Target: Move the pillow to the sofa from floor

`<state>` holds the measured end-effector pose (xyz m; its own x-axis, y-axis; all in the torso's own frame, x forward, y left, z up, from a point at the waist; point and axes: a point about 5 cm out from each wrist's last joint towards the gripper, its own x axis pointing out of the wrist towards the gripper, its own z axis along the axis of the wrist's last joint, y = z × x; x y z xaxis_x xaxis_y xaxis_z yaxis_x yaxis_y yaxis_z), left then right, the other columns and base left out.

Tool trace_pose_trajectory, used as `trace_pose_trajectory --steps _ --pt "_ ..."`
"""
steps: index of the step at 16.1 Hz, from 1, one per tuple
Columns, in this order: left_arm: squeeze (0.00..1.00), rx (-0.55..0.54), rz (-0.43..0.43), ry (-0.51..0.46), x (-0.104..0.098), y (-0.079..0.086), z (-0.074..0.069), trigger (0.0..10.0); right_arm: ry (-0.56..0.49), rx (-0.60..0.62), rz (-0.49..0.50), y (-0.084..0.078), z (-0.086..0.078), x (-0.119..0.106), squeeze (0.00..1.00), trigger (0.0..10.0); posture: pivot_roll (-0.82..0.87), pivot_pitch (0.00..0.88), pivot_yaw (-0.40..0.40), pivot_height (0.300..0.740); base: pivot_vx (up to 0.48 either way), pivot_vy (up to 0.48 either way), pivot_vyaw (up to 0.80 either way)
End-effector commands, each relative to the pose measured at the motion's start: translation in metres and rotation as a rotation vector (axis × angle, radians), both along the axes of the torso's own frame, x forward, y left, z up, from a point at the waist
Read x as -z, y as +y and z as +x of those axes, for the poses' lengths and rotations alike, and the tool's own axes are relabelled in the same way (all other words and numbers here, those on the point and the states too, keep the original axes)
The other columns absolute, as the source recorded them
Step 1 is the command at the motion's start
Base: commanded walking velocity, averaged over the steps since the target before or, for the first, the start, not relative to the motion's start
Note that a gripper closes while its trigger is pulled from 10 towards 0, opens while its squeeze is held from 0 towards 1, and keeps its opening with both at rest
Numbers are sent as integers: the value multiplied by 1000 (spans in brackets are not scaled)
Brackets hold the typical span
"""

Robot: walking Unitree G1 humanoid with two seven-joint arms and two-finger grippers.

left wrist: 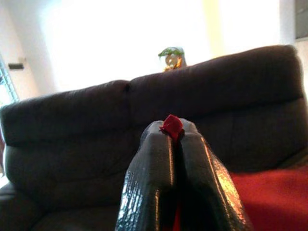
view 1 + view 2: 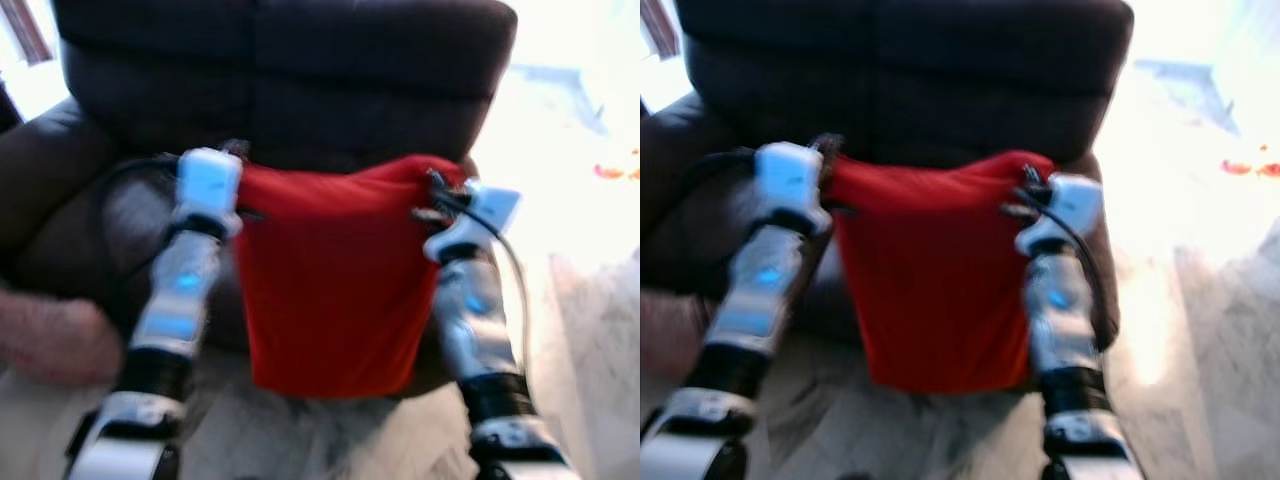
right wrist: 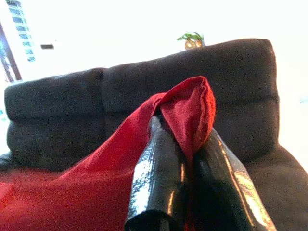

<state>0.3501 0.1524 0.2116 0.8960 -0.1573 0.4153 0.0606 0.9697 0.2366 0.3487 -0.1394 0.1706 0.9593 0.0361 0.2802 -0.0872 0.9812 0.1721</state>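
**Red pillow, held aloft at sofa front**

We hold the red pillow by its top corners: left gripper clamped on one corner, right gripper pinching the other. It hangs between our arms, before the dark sofa, above the pale floor.

A dark brown leather sofa with a cushioned, stitched backrest stands on a pale marbled stone floor. Something small and orange lies on the floor to the right, too blurred to identify.
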Motion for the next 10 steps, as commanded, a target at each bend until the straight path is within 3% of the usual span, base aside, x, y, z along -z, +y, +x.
trace_pose_trajectory --steps 1,5,10 --pt "0 55 -14 -99 -26 -14 -1 10000 -117 17 -3 -6 0 -29 0 10000 59 2 -45 740 315 0 0" --pt "0 68 -11 -108 -34 -16 1 10000 -126 12 -3 -6 1 -34 0 10000 61 3 -46 740 315 0 0" --pt "0 67 -7 -195 -73 -10 8 10000 -226 29 -7 -10 4 -71 0 10000 68 0 -43 740 315 0 0"
